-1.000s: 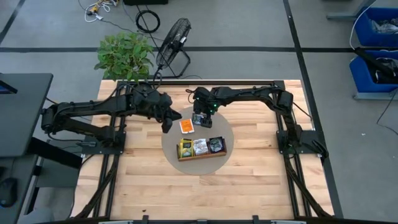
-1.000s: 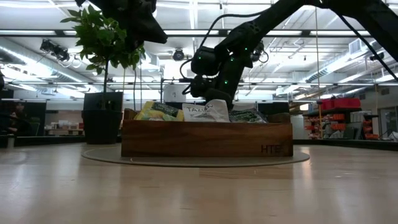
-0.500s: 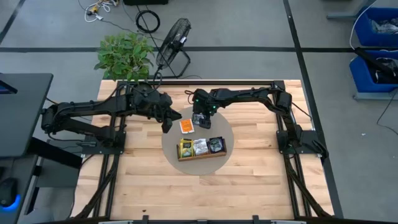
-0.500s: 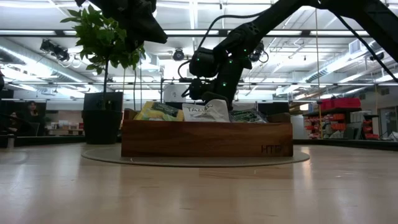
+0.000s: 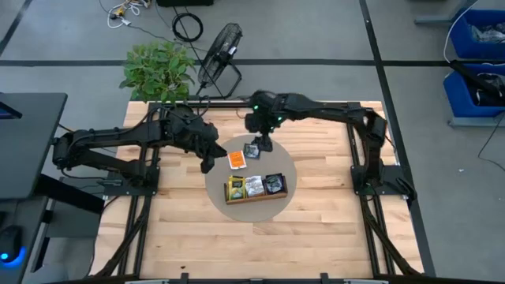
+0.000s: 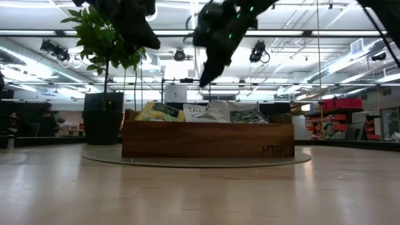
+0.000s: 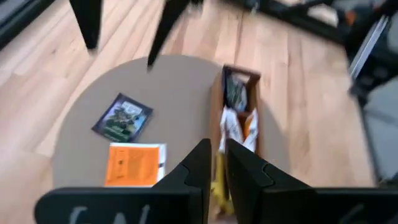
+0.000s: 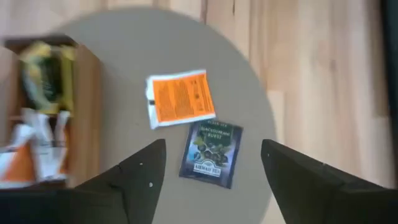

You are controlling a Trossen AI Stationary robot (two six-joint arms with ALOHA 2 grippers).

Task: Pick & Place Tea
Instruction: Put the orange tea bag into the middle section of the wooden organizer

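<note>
Grey floor — potted plant [image 5: 158, 66], floor fan [image 5: 220, 51], blue bins [image 5: 478, 59]

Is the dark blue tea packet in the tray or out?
Out: the dark blue packet lies flat on the round mat beside the orange packet, under the open right hand.

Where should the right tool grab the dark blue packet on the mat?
Probably from straight above, pinching across two opposite edges. The dark blue packet lies flat on the round mat, beside and touching the orange packet. The open right tool already hangs above it.
</note>
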